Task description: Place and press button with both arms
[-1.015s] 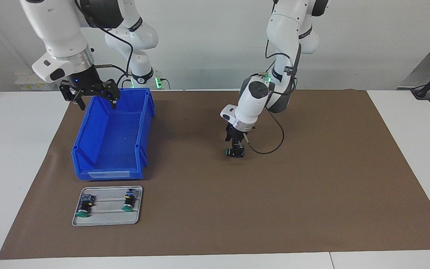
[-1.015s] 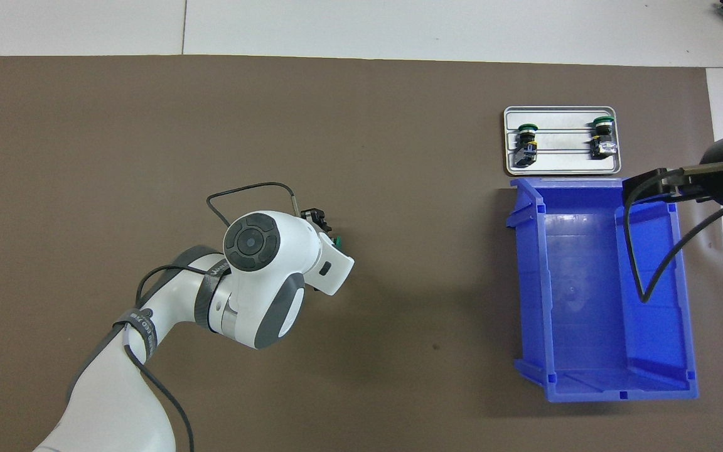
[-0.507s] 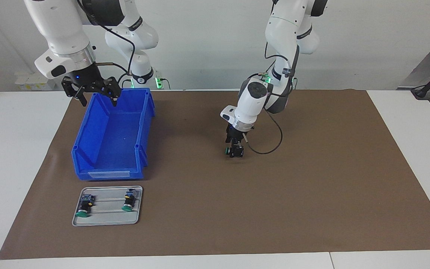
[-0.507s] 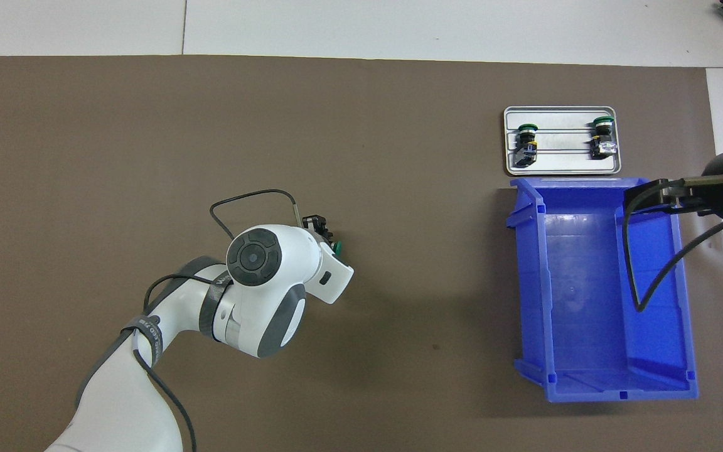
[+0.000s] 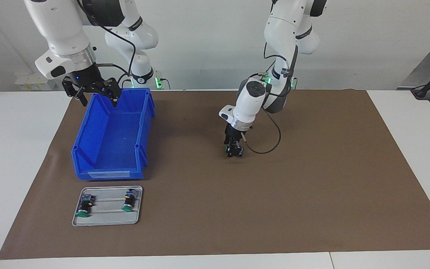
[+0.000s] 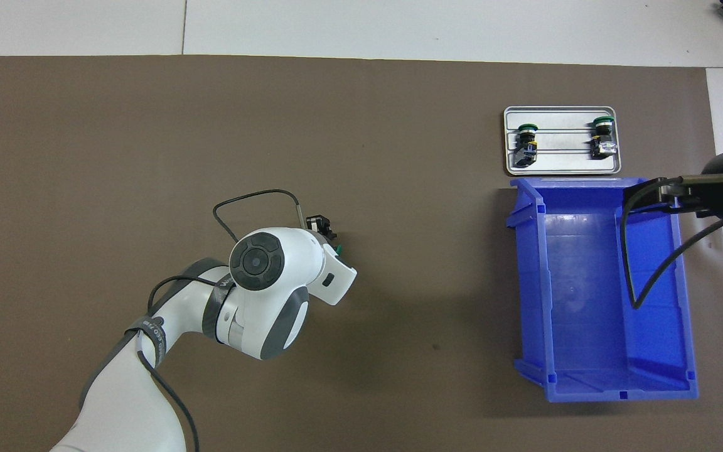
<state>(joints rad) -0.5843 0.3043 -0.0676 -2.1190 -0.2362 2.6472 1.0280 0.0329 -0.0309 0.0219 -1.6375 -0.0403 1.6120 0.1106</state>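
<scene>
Button [image 5: 233, 151] with the green cap sits between the left gripper's open fingers, low over the middle of the brown mat [image 5: 312, 179], roughly midway between the desk's edges; its green cap peeks out beside the wrist in the overhead view. Jaws closing on it. The right gripper [image 5: 94, 92] hangs with fingers spread and empty over the tray end of the blue bin [image 5: 112, 138]. A metal tray [image 5: 106, 216] just beside the bin, toward the edge away from the robots, carries two spare green-capped buttons [image 5: 83, 206].
</scene>
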